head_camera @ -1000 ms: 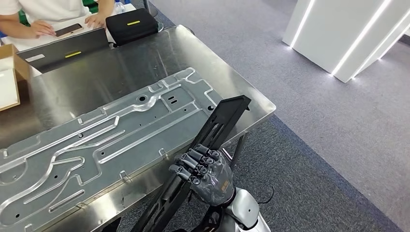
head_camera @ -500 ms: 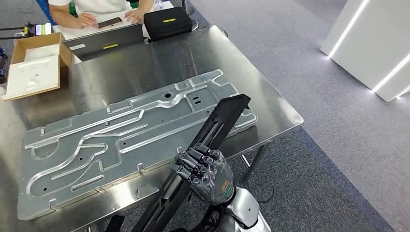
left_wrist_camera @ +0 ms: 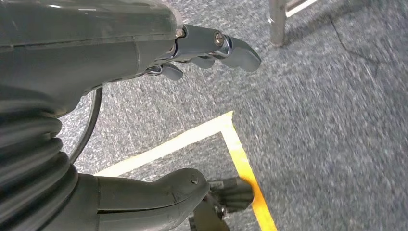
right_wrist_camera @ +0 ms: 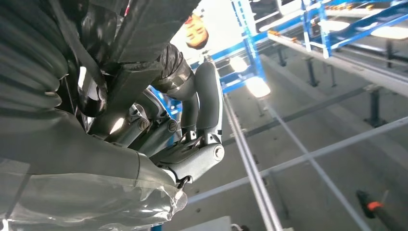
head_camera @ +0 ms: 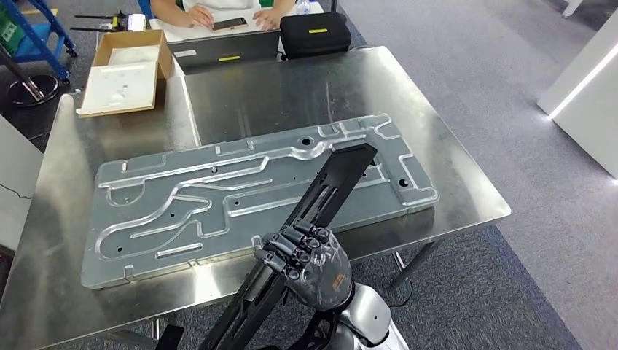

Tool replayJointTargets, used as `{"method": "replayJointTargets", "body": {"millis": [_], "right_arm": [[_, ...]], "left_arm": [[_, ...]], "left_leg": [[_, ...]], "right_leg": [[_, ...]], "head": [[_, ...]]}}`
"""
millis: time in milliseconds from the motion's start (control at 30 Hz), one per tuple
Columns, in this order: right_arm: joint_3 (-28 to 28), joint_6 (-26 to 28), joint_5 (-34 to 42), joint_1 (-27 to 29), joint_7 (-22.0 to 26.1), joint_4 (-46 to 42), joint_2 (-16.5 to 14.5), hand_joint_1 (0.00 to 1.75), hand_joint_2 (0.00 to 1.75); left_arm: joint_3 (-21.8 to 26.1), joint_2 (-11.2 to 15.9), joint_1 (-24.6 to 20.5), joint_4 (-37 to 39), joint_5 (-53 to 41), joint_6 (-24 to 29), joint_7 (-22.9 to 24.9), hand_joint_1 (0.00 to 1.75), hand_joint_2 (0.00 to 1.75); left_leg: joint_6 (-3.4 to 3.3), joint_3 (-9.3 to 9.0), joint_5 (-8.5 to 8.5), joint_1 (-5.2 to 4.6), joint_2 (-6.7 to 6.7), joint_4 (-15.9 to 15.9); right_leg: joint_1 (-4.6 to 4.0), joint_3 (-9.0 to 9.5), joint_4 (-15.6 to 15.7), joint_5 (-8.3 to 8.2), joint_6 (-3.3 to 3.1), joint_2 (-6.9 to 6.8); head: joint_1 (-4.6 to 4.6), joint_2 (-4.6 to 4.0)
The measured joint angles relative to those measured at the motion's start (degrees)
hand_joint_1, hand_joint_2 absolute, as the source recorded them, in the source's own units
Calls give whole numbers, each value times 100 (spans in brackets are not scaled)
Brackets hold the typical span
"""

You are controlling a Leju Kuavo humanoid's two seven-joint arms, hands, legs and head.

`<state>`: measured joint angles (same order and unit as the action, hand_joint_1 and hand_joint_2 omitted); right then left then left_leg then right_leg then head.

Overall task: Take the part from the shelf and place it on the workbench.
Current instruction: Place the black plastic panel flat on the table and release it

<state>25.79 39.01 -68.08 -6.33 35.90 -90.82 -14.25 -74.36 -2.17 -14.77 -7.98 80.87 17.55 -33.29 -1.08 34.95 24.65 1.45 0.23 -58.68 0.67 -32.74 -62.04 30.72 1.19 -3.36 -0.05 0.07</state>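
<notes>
The part is a long black slotted rail, slanting up from the bottom of the head view. My right hand grips it around its middle, fingers wrapped over it. The rail's far end hovers over the front right portion of the steel workbench, above a large machined aluminium plate lying there. In the right wrist view my right hand has its fingers curled round a dark bar. My left hand hangs over the carpet, fingers apart, holding nothing.
A cardboard box, a laptop and a black case sit along the bench's far edge, where a person's hands rest by a phone. White panels stand to the right. Yellow floor tape lies below my left hand.
The camera has swung left, so the bench and plate have slid rightward in the picture and show in full. My right hand keeps the same grip on the rail.
</notes>
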Motion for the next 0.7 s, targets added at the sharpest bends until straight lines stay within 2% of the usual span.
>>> {"method": "replayJointTargets", "body": {"millis": [67, 100, 133, 167, 200, 233, 300, 333, 400, 467, 500, 567, 600, 633, 667, 700], "right_arm": [[0, 1, 4, 4, -9, 3, 8, 175, 175], [0, 1, 5, 5, -21, 4, 11, 175, 175], [0, 1, 5, 3, -43, 6, 14, 175, 175], [0, 1, -2, 0, -73, 6, 15, 175, 175], [0, 1, -9, -4, -110, 3, 17, 175, 175], [0, 1, -17, -11, -157, -3, 20, 175, 175], [-1, 1, -22, -39, -294, -26, 26, 175, 175], [-3, 1, -21, -65, -399, -39, 32, 175, 175], [-28, 0, -31, -155, -656, -57, 51, 175, 175], [-98, 1, -95, -331, -971, -56, 92, 175, 175], [-140, 1, -144, -449, -1140, -49, 129, 175, 175], [-216, 1, -239, -693, -1469, -8, 266, 175, 175], [-247, 1, -263, -787, -1582, 19, 343, 175, 175], [-279, 1, -275, -858, -1658, 48, 414, 175, 175], [-303, 1, -284, -906, -1694, 72, 465, 175, 175], [-319, 1, -302, -941, -1718, 90, 501, 175, 175]], "left_arm": [[0, -1, -9, 0, -24, 4, -2, 0, 175], [-1, 0, -4, 0, -38, 3, -5, 0, 175], [-1, 1, 10, 0, -49, 0, -13, 0, 175], [-2, 1, 26, 0, -52, -6, -21, 0, 175], [-2, 1, 40, 0, -54, -13, -33, 0, 175], [-1, 1, 51, 0, -52, -17, -46, 0, 175], [0, -8, 69, 0, -44, -25, -63, 0, 175], [0, -10, 81, 0, -39, -27, -68, 0, 175], [0, -10, 105, 0, -31, -40, -80, 0, 175], [0, 1, 111, 0, -34, -63, -103, 0, 175], [0, 5, 102, 0, -38, -75, -109, 0, 175], [0, 8, 81, 0, -51, -90, -100, 0, 175], [0, 8, 74, 0, -56, -93, -90, 0, 175], [1, 11, 76, 0, -59, -93, -80, 0, 175], [1, 16, 81, 0, -60, -93, -72, 0, 175], [2, 24, 83, 0, -64, -95, -67, 0, 175]], "left_leg": [[-43, 18, -15, -8, -102, 3], [-54, 26, -19, -18, -162, 2], [-58, 31, -21, -29, -228, 2], [-61, 31, -23, -39, -286, 1], [-63, 25, -25, -47, -338, 0], [-63, 18, -26, -53, -387, 0], [-39, 20, -29, -76, -454, -10], [-13, 29, -33, -78, -475, -11], [61, 41, -48, -76, -490, 6], [113, 94, 42, -76, -382, -105], [134, 179, 170, -79, -293, -295], [171, 498, 555, -62, -127, -1005], [193, 660, 706, -53, -92, -1366], [214, 759, 772, -40, -72, -1600], [233, 750, 723, -24, -60, -1616], [245, 622, 575, -9, -49, -1394]], "right_leg": [[9, -340, -719, 383, 7, 241], [8, -518, -1065, 512, 1, 284], [7, -628, -1253, 532, -10, 298], [4, -642, -1243, 441, -32, 308], [-3, -545, -1004, 249, -65, 322], [-17, -378, -623, 15, -116, 352], [-50, -84, 64, -283, -206, 418], [-67, -25, 227, -328, -228, 442], [-69, -22, 298, -347, -238, 442], [-35, 1, 377, -404, -269, 413], [-13, 11, 417, -430, -285, 389], [-3, 6, 435, -447, -302, 323], [-3, -2, 432, -448, -303, 291], [-2, -7, 428, -448, -299, 262], [3, -10, 418, -446, -291, 241], [10, -12, 402, -439, -276, 228]], "head": [[0, 0], [1, 0], [1, 0], [0, 0], [1, 0], [1, 0], [1, 0], [0, 0], [0, 0], [-1, 0], [-1, 0], [-3, 0], [-2, 0], [-2, 1], [-3, 1], [-3, 1]]}}
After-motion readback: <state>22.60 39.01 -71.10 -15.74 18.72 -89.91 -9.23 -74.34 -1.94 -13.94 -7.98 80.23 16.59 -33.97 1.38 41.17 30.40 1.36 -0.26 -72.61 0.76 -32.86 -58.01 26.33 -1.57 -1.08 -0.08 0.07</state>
